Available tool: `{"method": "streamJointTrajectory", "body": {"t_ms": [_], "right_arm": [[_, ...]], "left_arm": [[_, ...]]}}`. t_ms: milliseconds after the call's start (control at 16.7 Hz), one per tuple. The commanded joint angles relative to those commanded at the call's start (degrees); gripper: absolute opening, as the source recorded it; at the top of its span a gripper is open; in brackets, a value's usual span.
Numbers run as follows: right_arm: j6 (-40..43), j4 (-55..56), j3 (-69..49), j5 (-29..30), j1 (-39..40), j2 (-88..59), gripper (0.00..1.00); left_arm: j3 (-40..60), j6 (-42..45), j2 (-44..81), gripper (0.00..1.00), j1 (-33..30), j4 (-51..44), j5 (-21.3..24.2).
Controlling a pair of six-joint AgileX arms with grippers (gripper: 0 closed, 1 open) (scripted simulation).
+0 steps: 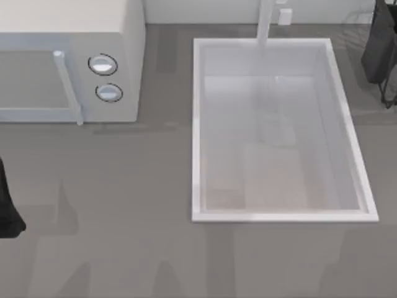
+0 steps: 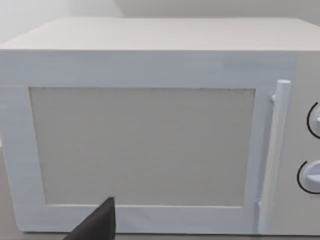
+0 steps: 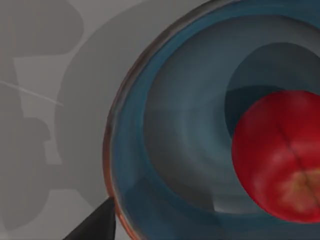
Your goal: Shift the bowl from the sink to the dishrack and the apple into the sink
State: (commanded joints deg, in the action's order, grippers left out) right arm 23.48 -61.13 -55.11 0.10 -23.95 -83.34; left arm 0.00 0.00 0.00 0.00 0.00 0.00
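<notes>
While the left arm [image 1: 9, 205] sat parked at the table's left edge, its wrist camera faced the white microwave [image 2: 150, 130] square-on, door and handle [image 2: 274, 155] plain to see, one dark fingertip [image 2: 97, 225] poking into view; whether that gripper was spread or pressed together, I could not tell. Over on the right, the white sink [image 1: 198, 124] lay open beside the microwave, faucet post [image 1: 265, 25] at its far rim. The right arm [image 1: 381, 49] was out of the top camera's view. Its wrist camera looked straight down into the blue bowl [image 3: 165, 140], and the red apple [image 3: 280, 155] sat inside it. One dark fingertip [image 3: 97, 225] lay by the bowl's reddish rim; its grip I could not tell either.
</notes>
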Motion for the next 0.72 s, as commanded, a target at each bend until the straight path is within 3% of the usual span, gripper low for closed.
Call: {"method": "streamJointTrajectory", "body": {"t_ms": [420,720], "right_arm": [[0.2,0.5,0.1,0.0,0.1,-0.9,1.0],[-0.1,12.0,6.7,0.1,-0.1,-5.6,1.0]], "left_arm": [[0.0,0.0,0.0,1.0,0.0,0.0,0.0],[0.0,0.0,0.0,1.0,0.0,0.0,0.0]]}}
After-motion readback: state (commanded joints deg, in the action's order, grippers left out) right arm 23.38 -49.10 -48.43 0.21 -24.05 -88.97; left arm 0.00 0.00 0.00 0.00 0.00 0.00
